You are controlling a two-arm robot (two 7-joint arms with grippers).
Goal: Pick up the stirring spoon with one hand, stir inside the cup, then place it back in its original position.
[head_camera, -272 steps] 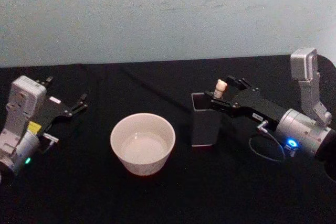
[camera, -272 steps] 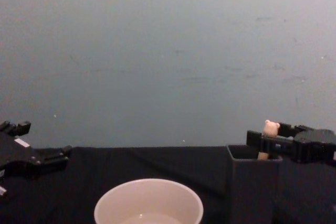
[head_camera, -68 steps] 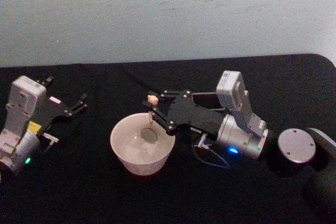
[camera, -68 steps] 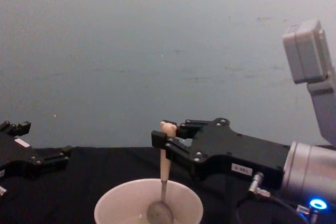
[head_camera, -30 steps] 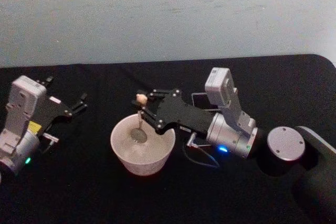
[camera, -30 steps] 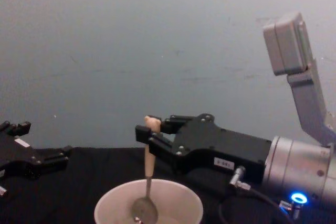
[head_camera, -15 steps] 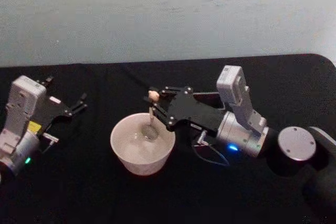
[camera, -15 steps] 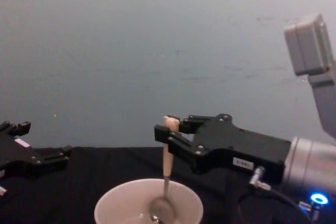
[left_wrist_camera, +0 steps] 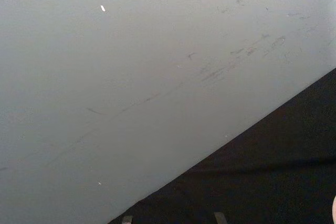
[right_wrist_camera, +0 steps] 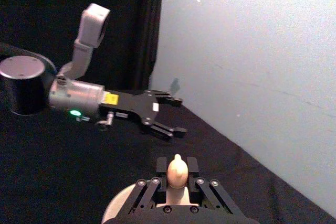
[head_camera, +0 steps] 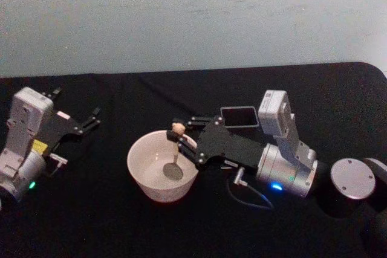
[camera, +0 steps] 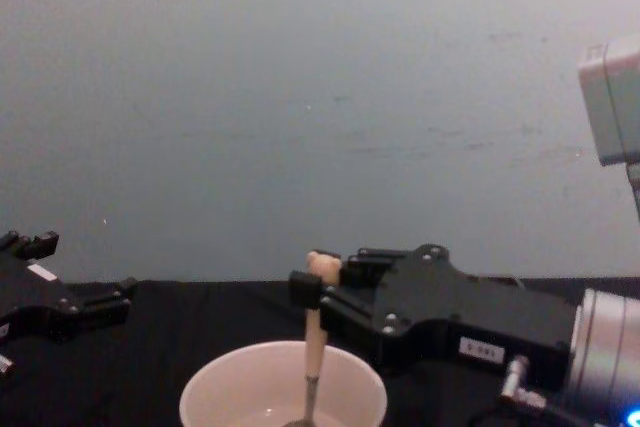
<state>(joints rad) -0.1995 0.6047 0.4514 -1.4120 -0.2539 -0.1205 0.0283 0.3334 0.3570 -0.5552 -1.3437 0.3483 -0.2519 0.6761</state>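
Our right gripper [head_camera: 180,132] holds the stirring spoon [head_camera: 174,168] upright in the cup [head_camera: 151,190].
We reach our right arm in low from the right, fingers clamped on the bear-topped handle above the cup's right side; the spoon's bowl sits inside. The dark holder [head_camera: 239,116] stands just behind the arm. Our left gripper [head_camera: 92,120] rests with fingers spread, well apart.
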